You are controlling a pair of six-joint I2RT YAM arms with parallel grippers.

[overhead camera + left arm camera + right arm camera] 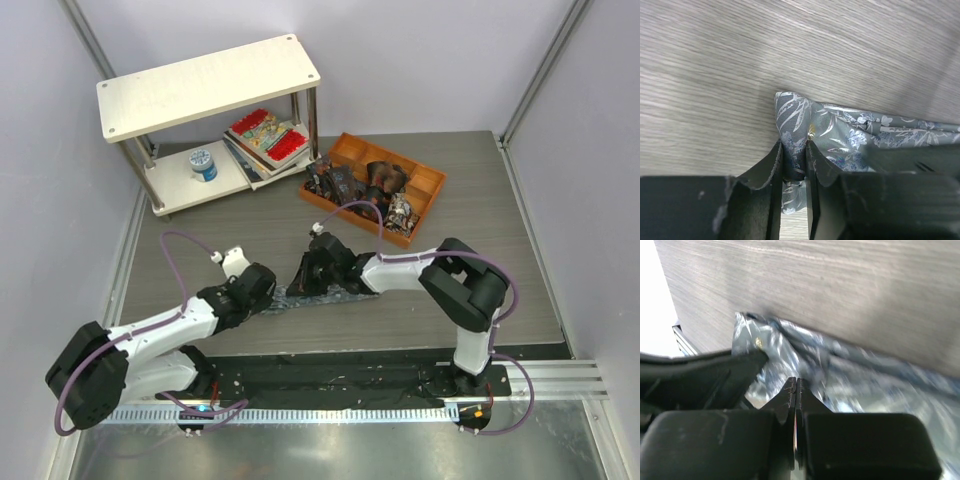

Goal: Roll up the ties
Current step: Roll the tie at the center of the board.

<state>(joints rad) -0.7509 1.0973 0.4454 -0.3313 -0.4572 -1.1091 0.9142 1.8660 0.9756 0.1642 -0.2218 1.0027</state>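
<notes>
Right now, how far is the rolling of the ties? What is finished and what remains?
Done, it seems: dark rolls sit in the orange plastic compartment tray. In hand: the left jaws pinch the end of the long grey-blue floral fabric tie; the right jaws are shut, tips at the same tie. Left: that tie lies mostly stretched out flat, so nearly all its rolling remains.
</notes>
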